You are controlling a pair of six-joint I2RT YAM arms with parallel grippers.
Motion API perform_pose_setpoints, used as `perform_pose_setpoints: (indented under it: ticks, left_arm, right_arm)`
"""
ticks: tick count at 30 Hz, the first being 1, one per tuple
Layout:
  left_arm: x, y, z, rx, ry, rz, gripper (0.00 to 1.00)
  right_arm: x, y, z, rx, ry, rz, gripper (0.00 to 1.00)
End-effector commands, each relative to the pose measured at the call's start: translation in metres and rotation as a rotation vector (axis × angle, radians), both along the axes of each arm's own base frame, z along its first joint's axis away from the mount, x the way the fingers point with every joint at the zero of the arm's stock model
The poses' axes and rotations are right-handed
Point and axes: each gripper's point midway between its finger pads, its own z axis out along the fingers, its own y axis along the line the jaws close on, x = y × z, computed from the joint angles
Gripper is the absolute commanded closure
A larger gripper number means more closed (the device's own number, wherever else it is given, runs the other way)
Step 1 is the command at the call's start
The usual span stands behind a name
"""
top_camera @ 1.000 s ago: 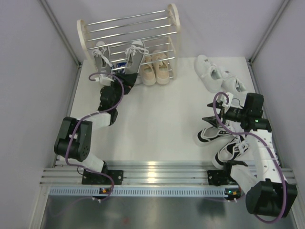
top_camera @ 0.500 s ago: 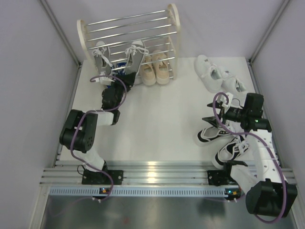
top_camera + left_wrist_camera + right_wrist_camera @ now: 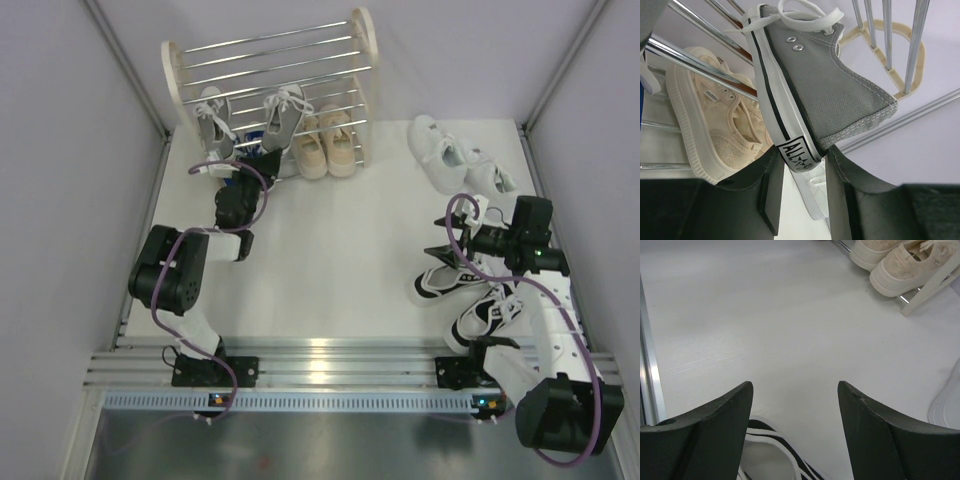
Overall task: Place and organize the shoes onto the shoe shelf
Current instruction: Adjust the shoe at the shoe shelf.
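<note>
Grey sneaker [image 3: 830, 90]: white sole w/ black stripe, ALL STAR heel patch, white laces. It leaned tilted on the rods of the shoe shelf [image 3: 365, 40], heel outward, just beside the beige pair [image 3: 328, 140]. Left arm stretched fwd and low; left pincer [image 3: 802, 157] had a finger either side of that heel, v. close, but pinching or not I couldn't tell. Right arm was bent over the tabletop [image 3: 330, 230], right pincer [image 3: 795, 400] spread above a black-and-white sneaker [image 3: 765, 455].
</note>
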Motion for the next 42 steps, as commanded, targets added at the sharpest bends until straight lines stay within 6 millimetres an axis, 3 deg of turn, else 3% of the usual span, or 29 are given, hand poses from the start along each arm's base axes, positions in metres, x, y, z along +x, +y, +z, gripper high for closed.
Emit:
perform_pose_setpoints:
  ticks: [1, 11, 18, 25, 37, 42]
  left_arm:
    - [-0.011, 0.021, 0.047, -0.024, -0.161, 0.099, 1.00]
    - [-0.035, 0.054, 0.065, -0.070, -0.230, 0.245, 1.00]
    - [-0.029, 0.068, 0.063, -0.178, -0.223, 0.323, 1.00]
    - [-0.029, 0.080, 0.073, -0.268, -0.260, 0.411, 1.00]
    - [-0.038, 0.082, 0.085, -0.268, -0.321, 0.436, 1.00]
    - [-0.034, 0.067, 0.082, -0.246, -0.317, 0.371, 1.00]
  right_arm:
    - [-0.001, 0.001, 0.006, 0.018, -0.035, 0.030, 0.31]
    - [-0.002, 0.001, 0.006, 0.018, -0.034, 0.032, 0.31]
    - [-0.002, 0.001, 0.006, 0.018, -0.034, 0.036, 0.31]
    - [-0.003, 0.002, 0.006, 0.018, -0.035, 0.038, 0.31]
    - [-0.005, 0.002, 0.006, 0.018, -0.035, 0.050, 0.31]
    - [-0.005, 0.003, 0.006, 0.019, -0.035, 0.053, 0.31]
